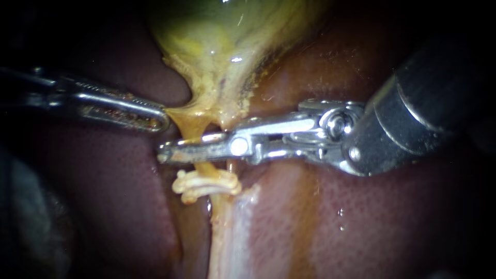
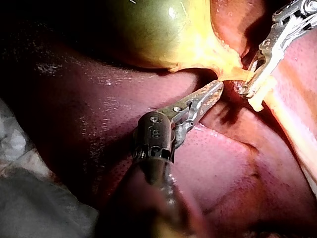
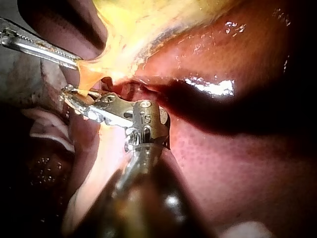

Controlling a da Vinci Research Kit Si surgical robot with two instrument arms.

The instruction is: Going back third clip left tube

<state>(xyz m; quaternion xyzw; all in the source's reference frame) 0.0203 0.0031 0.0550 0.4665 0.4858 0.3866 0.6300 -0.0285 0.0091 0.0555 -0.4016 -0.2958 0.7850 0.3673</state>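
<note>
Left instrument (image 1: 157, 118): jaws closed on the yellow fringe of the gallbladder (image 1: 217, 62), drawing it to the left. This hold should be kept steady.

Left tube (image 1: 205, 169): lies in the narrow gap of the right instrument (image 1: 178, 150), whose jaws stand slightly parted astride it. Pale clips (image 1: 206, 186) sit just on the near side.

Recommended: part the jaws fully, then withdraw straight to the right, dragging neither tube nor clips and staying clear of the liver (image 1: 361, 217).
</note>
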